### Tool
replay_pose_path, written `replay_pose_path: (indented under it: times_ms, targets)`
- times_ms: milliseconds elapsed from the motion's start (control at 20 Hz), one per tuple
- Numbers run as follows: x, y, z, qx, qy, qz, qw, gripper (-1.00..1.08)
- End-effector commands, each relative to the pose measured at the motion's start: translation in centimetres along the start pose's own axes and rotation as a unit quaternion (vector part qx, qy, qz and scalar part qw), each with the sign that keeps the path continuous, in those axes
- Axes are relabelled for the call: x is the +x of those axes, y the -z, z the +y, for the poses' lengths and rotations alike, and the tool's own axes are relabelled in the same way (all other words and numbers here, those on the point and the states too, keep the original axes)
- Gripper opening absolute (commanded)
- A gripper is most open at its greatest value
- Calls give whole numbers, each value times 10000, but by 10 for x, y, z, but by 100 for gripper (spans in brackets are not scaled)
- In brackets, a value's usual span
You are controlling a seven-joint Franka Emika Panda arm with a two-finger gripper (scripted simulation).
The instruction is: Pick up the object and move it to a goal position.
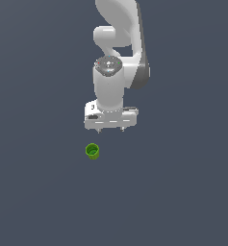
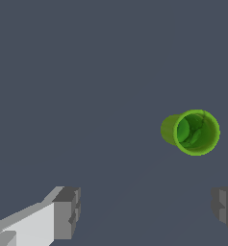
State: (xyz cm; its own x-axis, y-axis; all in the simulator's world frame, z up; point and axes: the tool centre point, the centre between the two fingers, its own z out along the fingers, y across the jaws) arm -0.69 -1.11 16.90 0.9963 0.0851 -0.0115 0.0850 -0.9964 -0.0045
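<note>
The object is a small bright green cup (image 1: 92,152) with a darker hollow centre, standing on the dark grey floor. In the exterior view my white gripper (image 1: 110,130) hangs above it and a little toward the exterior view's right, apart from it. The wrist view shows the cup (image 2: 192,131) from above, its open mouth facing the camera, beyond my gripper (image 2: 146,207). The two grey fingertips (image 2: 67,211) stand wide apart with nothing between them. The gripper is open and empty.
The floor (image 1: 38,192) is a plain dark grey surface. The white arm (image 1: 118,43) rises behind the gripper toward the top of the exterior view.
</note>
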Motion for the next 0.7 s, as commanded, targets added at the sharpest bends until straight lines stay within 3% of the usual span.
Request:
replay_pose_path:
  times_ms: [0,300,650]
  targets:
    - [2,-3,4,-11,245,-4,9997,100]
    - [8,-12,14,-38,986,-13,9951,100]
    - [14,-23,28,-59,1872,-24,9823,100]
